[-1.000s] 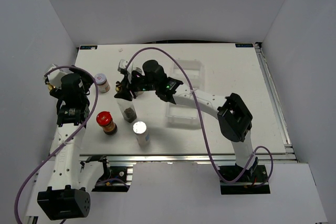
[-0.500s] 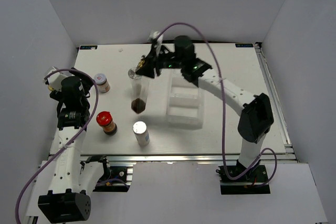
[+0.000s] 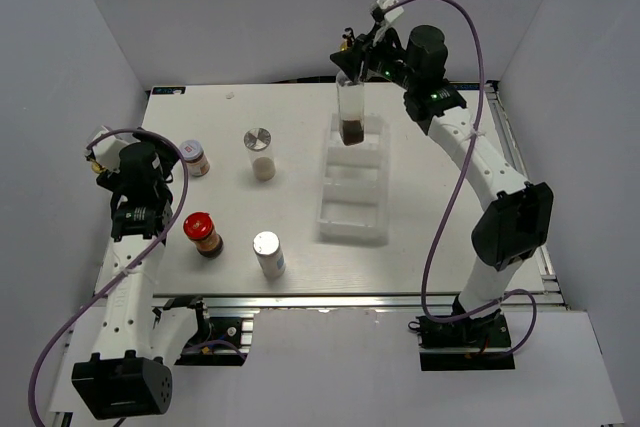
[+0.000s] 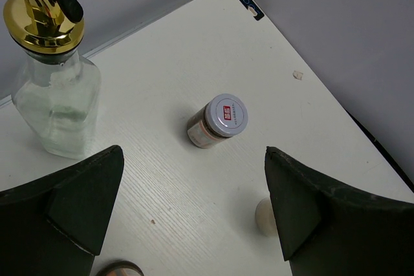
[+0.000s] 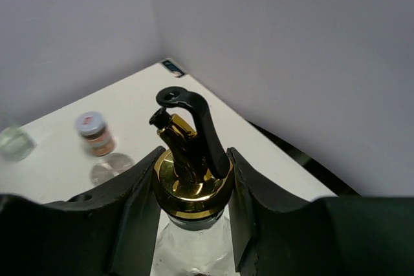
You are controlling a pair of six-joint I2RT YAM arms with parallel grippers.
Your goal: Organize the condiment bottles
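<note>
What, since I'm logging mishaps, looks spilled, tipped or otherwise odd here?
Nothing is spilled or tipped. The jars, shaker and white container stand upright. The right gripper holds a bottle by its gold top over the far end of the tray. Only a small speck lies near the far edge of the table.

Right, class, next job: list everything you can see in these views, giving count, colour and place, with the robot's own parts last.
tall clear glass bottle with gold pourer top and dark liquid: one, held over the tray's far end.
second tall clear glass bottle with gold pourer top: one, table's far left.
clear silver-lidded shaker: one, left of the tray.
white, white-lidded container: one, near the front edge.
red-capped brown jar: one, front left.
small white-lidded jar: one, brownish, behind the red-capped jar.
white compartmented plastic tray: one, right of centre.
white table: one, under everything.
left arm: white and black, jaws open.
right arm: white and black, jaws shut on the dark-liquid bottle's top.
</note>
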